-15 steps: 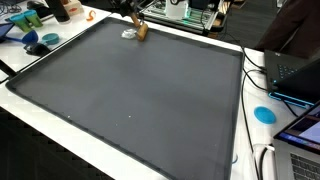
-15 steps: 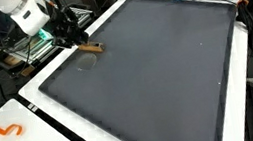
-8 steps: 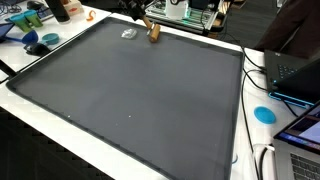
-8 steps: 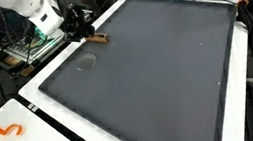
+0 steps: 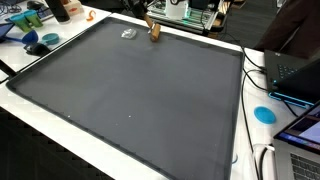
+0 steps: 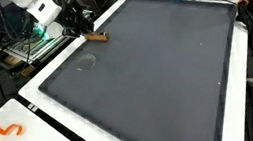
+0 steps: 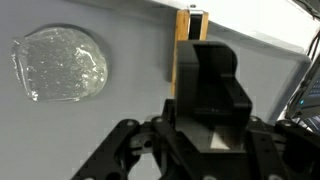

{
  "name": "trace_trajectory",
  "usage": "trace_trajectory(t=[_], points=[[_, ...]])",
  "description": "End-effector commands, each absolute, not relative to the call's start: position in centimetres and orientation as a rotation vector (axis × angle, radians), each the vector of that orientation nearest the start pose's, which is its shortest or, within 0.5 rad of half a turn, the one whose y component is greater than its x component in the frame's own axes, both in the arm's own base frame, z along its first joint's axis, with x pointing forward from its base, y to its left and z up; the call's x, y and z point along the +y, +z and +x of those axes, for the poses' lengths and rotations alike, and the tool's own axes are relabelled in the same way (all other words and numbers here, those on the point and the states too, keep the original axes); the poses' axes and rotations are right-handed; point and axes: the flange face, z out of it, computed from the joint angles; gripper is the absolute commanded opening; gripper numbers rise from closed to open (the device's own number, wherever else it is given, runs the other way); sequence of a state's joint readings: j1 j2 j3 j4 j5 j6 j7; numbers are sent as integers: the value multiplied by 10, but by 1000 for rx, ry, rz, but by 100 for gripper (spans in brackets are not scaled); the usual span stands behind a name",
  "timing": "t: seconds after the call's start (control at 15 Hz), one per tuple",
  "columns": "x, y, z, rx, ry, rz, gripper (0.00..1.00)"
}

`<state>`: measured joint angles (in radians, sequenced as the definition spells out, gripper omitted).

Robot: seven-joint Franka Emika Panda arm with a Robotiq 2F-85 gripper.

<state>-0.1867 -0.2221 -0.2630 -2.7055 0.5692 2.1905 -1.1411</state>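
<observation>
Wooden block sits at the far edge of the dark grey mat, close to the mat's raised rim, and the tool has it by one end. In an exterior view the block juts out from the tool over the mat, roughly level with the surface; whether its underside touches the mat I cannot tell. From the wrist view the block shows as a pale, narrow stick of wood running away from the camera, with a darker notch at its far end. The tool covers its near end, the jaws drawn in together and clamped on it.

A small clear blob, glassy and wrinkled like a patch of film, lies flat on the mat just beside the block and apart from it. It shows in both exterior views as a faint round mark.

The mat covers most of the white tabletop. On the tabletop's margins lie a blue disc, a laptop with cables beside it, and an orange squiggle-shaped thing. The white arm reaches in from beyond the tabletop's edge
</observation>
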Motion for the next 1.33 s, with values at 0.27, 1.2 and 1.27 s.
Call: trace_trajectory(t=[0.27, 1.2, 1.27], points=[[-132, 351, 337, -522, -319, -2682, 25], [-118, 386, 338, -579, -352, -2763, 50], [-118, 386, 338, -579, -352, -2763, 25]])
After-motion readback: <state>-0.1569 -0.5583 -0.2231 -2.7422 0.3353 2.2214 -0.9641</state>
